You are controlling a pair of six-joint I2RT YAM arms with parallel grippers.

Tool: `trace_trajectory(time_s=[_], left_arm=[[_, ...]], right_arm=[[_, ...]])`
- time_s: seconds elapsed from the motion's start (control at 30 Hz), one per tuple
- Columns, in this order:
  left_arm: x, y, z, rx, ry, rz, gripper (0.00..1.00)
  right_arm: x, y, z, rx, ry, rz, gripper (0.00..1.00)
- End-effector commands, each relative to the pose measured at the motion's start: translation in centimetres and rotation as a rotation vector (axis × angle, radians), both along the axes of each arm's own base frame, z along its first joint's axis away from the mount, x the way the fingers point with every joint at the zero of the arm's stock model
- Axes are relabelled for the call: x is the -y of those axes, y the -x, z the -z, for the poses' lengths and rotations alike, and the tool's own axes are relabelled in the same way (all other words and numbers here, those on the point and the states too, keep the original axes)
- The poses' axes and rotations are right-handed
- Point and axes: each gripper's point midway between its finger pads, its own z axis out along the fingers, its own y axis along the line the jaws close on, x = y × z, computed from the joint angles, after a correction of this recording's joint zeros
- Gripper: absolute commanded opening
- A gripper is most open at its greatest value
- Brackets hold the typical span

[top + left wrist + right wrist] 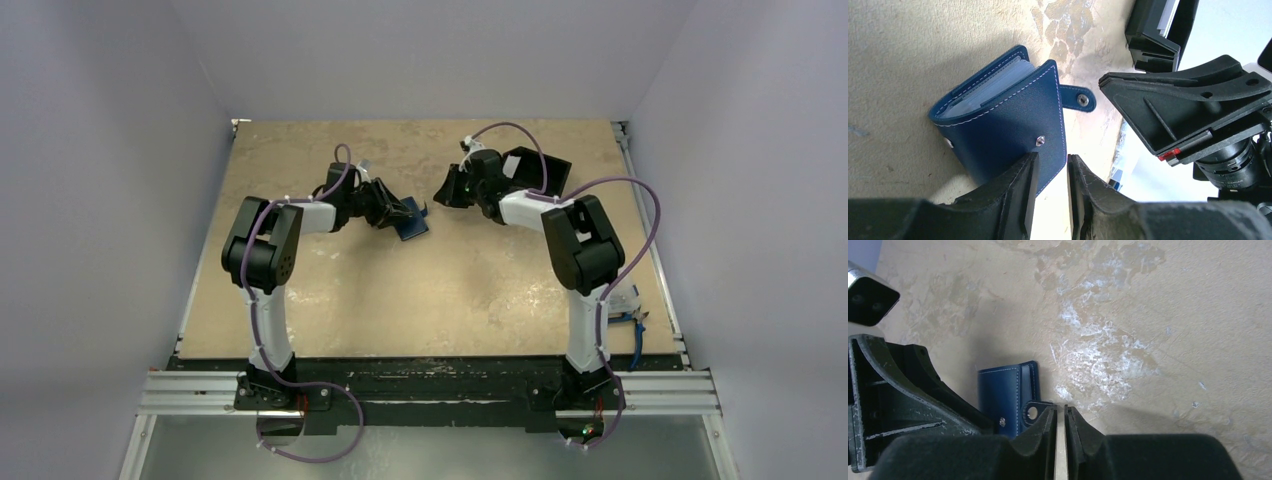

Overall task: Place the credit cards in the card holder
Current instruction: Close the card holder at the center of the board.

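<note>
Hold the cover up and move the empty right tool leftward, to the card holder's strap. The card holder lies left of centre on the bench, half open, spine roughly near-to-far, mouth facing right. The left tool stands narrow at its cover corner; whether it grips I cannot tell. The right tool holds nothing.

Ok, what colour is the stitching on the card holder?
White stitching on the navy card holder; clearest in the left wrist view.
</note>
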Motion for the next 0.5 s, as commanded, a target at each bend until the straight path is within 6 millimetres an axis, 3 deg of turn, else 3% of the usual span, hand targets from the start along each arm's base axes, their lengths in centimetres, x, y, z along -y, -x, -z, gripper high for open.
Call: trace_trajectory(time_s=[0.0, 0.17, 0.3, 0.47], left_arm=[[-0.2, 0.7, 3.0, -0.038, -0.083, 0.009, 0.32], [-0.1, 0.7, 3.0, -0.038, -0.080, 0.010, 0.31], [-0.1, 0.7, 3.0, -0.040, -0.080, 0.011, 0.32], [-0.1, 0.7, 3.0, -0.040, -0.080, 0.010, 0.31]], right_arm=[[-1.7, -0.5, -3.1, 0.068, -0.058, -0.070, 0.22], [-1.8, -0.5, -2.9, 0.072, -0.038, -0.092, 0.29], [-1.9, 0.1, -4.5, 0.133, -0.034, -0.106, 0.38], [-3.5, 0.8, -4.3, 0.137, -0.019, -0.184, 0.40]])
